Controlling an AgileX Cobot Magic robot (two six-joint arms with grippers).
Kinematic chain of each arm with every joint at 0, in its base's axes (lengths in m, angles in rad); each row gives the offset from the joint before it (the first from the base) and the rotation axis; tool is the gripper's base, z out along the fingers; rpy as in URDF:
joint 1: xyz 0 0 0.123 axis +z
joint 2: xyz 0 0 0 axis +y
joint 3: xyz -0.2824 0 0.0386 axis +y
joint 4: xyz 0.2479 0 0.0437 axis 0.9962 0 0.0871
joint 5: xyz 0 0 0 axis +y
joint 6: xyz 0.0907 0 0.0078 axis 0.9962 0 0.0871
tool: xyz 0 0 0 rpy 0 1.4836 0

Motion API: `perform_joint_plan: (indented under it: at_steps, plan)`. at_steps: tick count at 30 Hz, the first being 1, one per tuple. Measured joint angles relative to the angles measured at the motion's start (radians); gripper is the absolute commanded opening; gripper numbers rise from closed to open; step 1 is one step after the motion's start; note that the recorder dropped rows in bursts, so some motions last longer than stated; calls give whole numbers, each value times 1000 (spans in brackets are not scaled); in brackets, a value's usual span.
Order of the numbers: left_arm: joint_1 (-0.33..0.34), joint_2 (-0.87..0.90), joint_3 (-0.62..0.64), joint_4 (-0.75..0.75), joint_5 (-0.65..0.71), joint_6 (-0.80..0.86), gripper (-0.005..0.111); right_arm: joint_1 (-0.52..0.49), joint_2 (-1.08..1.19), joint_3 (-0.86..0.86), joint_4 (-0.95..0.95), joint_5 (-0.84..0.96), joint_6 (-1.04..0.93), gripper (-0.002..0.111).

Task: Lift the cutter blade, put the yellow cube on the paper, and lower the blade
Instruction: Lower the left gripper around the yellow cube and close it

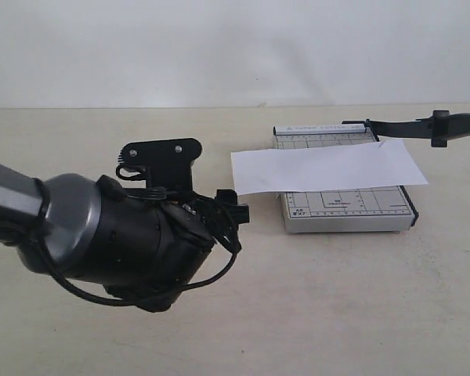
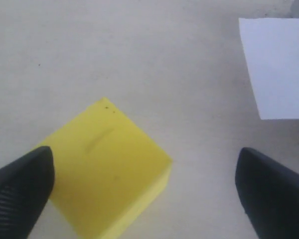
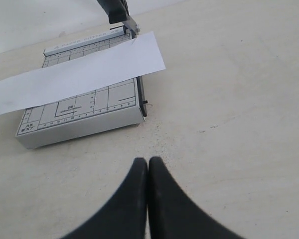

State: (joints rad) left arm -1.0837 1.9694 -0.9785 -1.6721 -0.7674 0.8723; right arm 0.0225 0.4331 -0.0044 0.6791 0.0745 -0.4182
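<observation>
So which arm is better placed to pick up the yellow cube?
The left. The left claw is open with the yellow cube between its fingers. The right claw is shut, facing the cutter base, with no cube in its view.

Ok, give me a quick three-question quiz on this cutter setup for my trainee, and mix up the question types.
1. True or false: the paper lies across the cutter base with the cutter blade raised.
2. Where is the yellow cube? A on the paper. B on the table, between the fingers of the left gripper. C on the cutter base.
3. Fill in: the jaws of the right gripper are ____.

Key: 1 true. 2 B. 3 shut.
</observation>
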Motion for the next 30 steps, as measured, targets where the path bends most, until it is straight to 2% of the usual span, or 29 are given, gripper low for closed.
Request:
perform_joint_plan:
  at_steps: [6, 22, 24, 26, 30]
  plan:
    - [-4, -59, 2, -58, -131, 0, 91, 0, 0, 0, 0, 0, 0, 0]
    - [3, 2, 2, -70, -70, -72, 91, 0, 0, 0, 19, 16, 4, 0]
    - [32, 20, 2, -59, -24, -77, 91, 0, 0, 0, 19, 16, 4, 0]
    - [101, 34, 0, 81, 139, -86, 91, 0, 0, 0, 19, 16, 4, 0]
    - [180, 41, -19, 193, 301, -94, 91, 0, 0, 0, 19, 16, 4, 0]
